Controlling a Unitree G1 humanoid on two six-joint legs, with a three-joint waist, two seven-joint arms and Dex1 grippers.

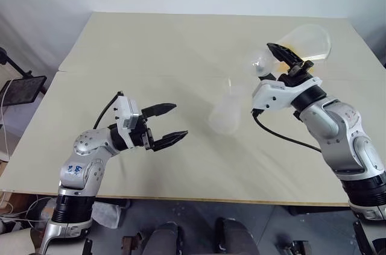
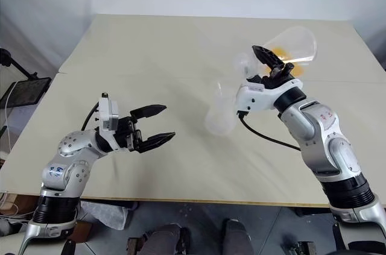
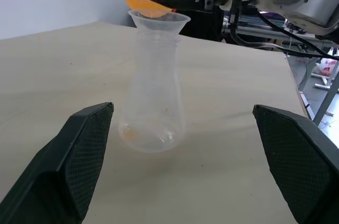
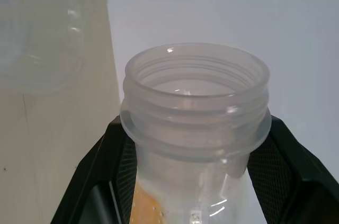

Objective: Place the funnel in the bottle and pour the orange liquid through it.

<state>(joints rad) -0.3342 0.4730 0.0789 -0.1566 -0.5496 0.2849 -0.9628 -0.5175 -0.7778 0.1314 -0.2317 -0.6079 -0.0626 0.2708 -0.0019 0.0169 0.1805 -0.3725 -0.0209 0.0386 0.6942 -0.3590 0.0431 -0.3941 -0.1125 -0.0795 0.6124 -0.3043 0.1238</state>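
**Clear glassware, one spot of orange**

The bottle (image 3: 152,102) and the funnel (image 3: 159,20) are clear and colourless. The orange liquid (image 3: 142,3) glows bright yellow-orange inside a larger clear flask (image 1: 304,41). The table (image 1: 151,56) is plain pale beige. Both grippers' fingers (image 3: 79,155) are black with a fine mesh texture.
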